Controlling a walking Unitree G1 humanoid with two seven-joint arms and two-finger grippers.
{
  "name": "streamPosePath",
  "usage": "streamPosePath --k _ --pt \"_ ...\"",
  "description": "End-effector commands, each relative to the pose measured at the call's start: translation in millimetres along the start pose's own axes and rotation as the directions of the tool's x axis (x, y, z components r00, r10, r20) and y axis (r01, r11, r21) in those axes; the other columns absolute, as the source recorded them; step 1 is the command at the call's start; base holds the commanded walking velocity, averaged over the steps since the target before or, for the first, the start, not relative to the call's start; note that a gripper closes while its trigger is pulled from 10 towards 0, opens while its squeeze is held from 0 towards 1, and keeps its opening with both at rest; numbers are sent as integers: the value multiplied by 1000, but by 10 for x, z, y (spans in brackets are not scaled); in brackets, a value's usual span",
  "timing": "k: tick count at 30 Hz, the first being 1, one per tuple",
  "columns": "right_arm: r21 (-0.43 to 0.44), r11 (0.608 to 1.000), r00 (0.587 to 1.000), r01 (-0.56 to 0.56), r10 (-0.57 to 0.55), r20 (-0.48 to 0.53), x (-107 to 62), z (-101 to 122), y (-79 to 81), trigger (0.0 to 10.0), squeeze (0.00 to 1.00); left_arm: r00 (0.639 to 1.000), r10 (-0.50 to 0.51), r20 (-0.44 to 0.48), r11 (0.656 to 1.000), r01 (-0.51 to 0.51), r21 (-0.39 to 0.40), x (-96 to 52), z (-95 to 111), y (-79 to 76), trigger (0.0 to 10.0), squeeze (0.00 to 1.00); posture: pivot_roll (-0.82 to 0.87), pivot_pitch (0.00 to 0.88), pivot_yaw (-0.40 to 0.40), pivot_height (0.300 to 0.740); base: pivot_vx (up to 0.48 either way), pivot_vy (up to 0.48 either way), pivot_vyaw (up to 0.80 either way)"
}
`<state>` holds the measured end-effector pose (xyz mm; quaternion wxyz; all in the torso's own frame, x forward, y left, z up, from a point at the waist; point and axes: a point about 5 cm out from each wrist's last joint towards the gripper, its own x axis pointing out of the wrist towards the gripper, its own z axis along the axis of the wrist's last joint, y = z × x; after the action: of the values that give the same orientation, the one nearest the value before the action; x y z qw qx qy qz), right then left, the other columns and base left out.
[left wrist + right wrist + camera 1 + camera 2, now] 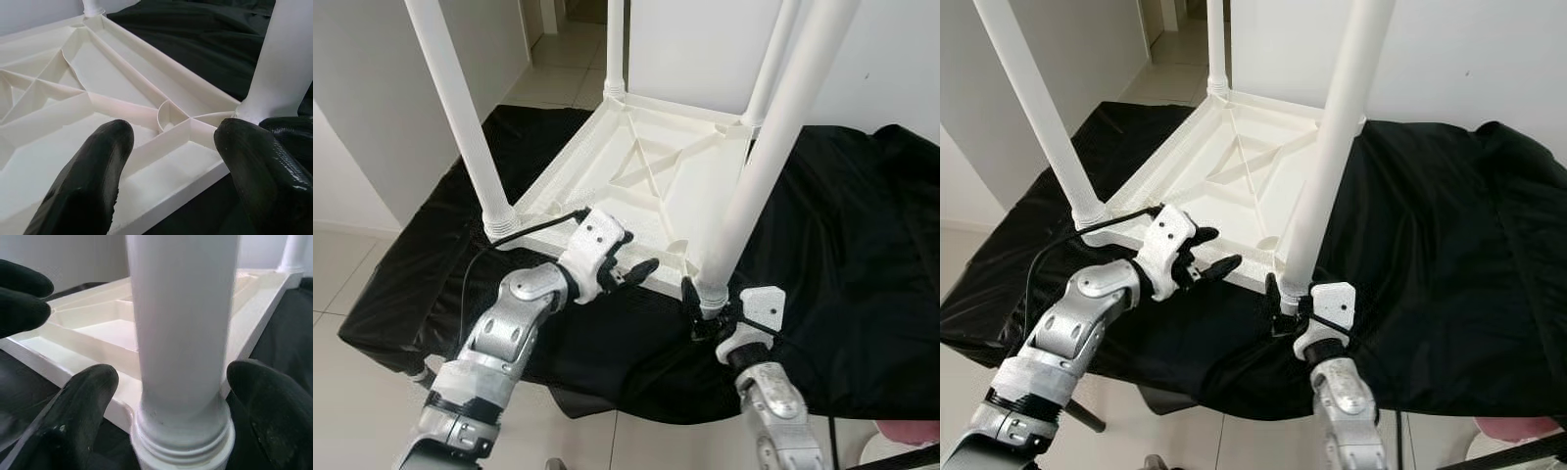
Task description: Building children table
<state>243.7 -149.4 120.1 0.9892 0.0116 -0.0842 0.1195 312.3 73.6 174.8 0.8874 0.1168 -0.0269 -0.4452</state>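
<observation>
Lying upside down on a black cloth [862, 245] over the surface: a white plastic children's table [656, 181], ribbed underside up, four white legs pointing upward.

At far left, a leg [460, 108] screwed into the near-left corner socket, leaning outward toward the top. Farther back, a second leg [615, 44] standing in the far-left corner.

Just right of that near-left corner, the left hand [631, 266], reached in over the near edge of the tabletop; fingers spread wide, gripping nothing. One black finger [93, 181] hovering above the ribbed panel, the other [261, 171] out past the rim over the black cloth, beside the base of the near-right leg. A black cable [533, 223] running from the wrist back along the near edge.

Farther right, the near-right leg [773, 147] rising steeply from its corner socket, threaded collar showing at the base. Around that collar, the right hand [697, 305], coming up from below; fingers parted to either side of the leg, one fingertip [83, 416] close against the base, the other [274, 411] on the opposite side. Actual contact with the leg: cannot tell. Behind it, the fourth leg [771, 69] in the far-right corner.

Beneath everything, pale floor tiles [342, 274], with white walls at left and behind.
</observation>
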Motion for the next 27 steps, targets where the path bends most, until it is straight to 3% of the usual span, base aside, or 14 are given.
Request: streamPosePath --k 1,5,6,10,14,22,23,24,27 --pt "-12 997 997 -79 79 14 21 52 -95 10000 0 1000 9 -10 999 -8 51 -15 -13 19 10000 0 -95 18 20 740 0 0 0" --pt "-36 991 991 -131 131 5 62 76 -174 10000 0 1000 22 -8 998 -22 59 -41 -10 36 10000 0 -92 15 14 740 0 0 0" --pt "-46 981 982 -188 188 0 141 112 -231 10000 0 999 45 -2 996 -44 71 -74 -13 55 10000 0 -75 8 -12 740 0 0 0" --pt "-52 972 974 -228 228 -5 204 133 -242 10000 0 998 66 -2 994 -66 84 -110 -22 77 10000 0 -68 6 -28 740 0 0 0" --pt "-53 952 953 -302 302 -15 337 168 -247 10000 0 1000 7 3 1000 -7 -16 -154 -47 68 10000 0 -63 8 -29 740 0 0 0" --pt "-48 932 933 -360 359 -25 459 142 -259 10000 0 999 -35 8 999 35 -11 -177 -51 48 10000 0 -54 24 -20 740 0 0 0" --pt "-45 931 932 -362 361 -27 468 132 -289 1137 0 999 -32 5 999 32 -5 -179 -52 55 10000 0 -51 24 -18 740 0 0 0" --pt "-42 928 929 -370 369 -35 467 116 -311 0 0 1000 -25 3 1000 25 -1 -182 -55 65 10000 0 -48 24 -20 740 0 0 0" --pt "-38 923 923 -383 382 -46 484 93 -347 0 0 1000 -18 -1 1000 18 0 -171 -57 85 10000 0 -44 21 -26 740 0 0 0"
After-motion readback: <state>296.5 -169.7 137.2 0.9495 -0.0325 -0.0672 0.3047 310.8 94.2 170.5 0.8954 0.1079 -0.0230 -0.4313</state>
